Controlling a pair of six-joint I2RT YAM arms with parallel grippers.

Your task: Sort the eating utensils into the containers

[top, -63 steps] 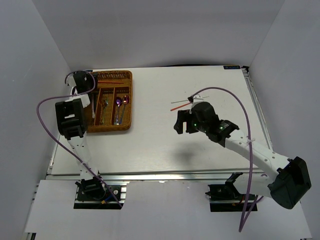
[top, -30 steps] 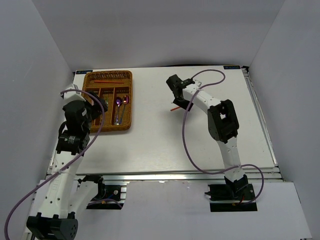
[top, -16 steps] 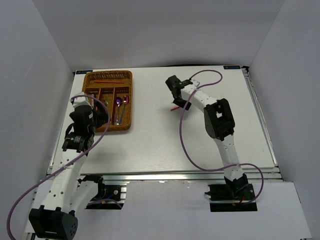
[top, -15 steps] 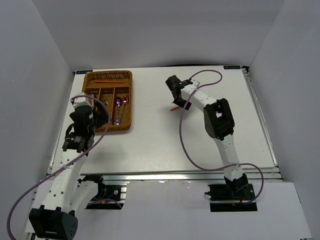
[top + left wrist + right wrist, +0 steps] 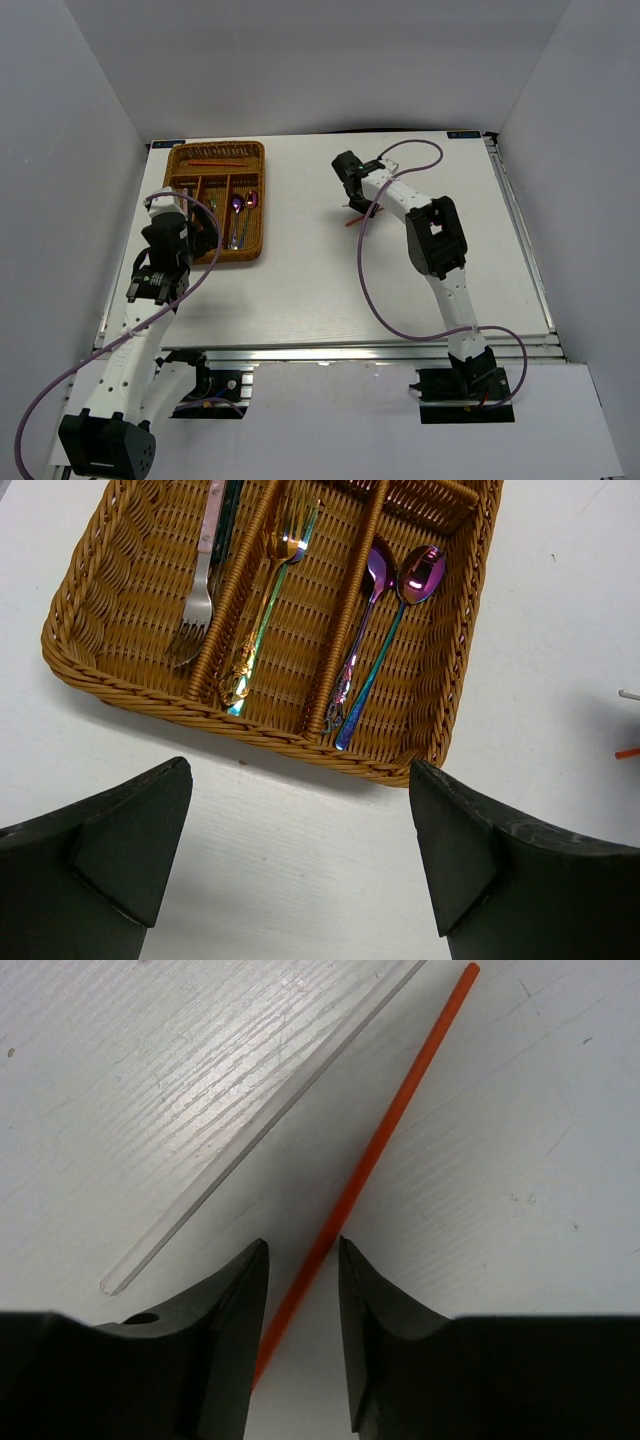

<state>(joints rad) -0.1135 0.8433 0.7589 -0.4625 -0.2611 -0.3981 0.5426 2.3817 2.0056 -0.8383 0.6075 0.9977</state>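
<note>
From above, the right gripper [image 5: 357, 203] is reached well out over the table, its tip down at the red chopstick [image 5: 351, 221], which lies just under and in front of it. The wicker tray [image 5: 262, 205] is well apart, off to this gripper's left. The left gripper [image 5: 203, 228] hangs over the tray's near end, holding nothing. Another red stick [image 5: 215, 162] lies in the crosswise slot at the tray's far end.

In the left wrist view, the left gripper [image 5: 298, 810] has its jaws spread wide and empty. Ahead of it in the tray [image 5: 120, 680] are a silver fork [image 5: 195, 610] in one long slot, a gold fork [image 5: 262, 610] and an iridescent green-blue fork in the middle slot and two purple spoons [image 5: 375, 575] in the third.

In the right wrist view, the right gripper [image 5: 303, 1260] stands narrow, one finger on each side of the red chopstick [image 5: 400, 1110] near its lower end. A thin gap shows on both sides, so it does not yet grip. The white chopstick [image 5: 270, 1125] lies just beside the left finger, running ahead at a slant and apart from the red one.

The step in hand looks like picking up the red chopstick. The next move calls for pinching it without catching the white one, lifting it level, then carrying it left, probably to the crosswise slot.
</note>
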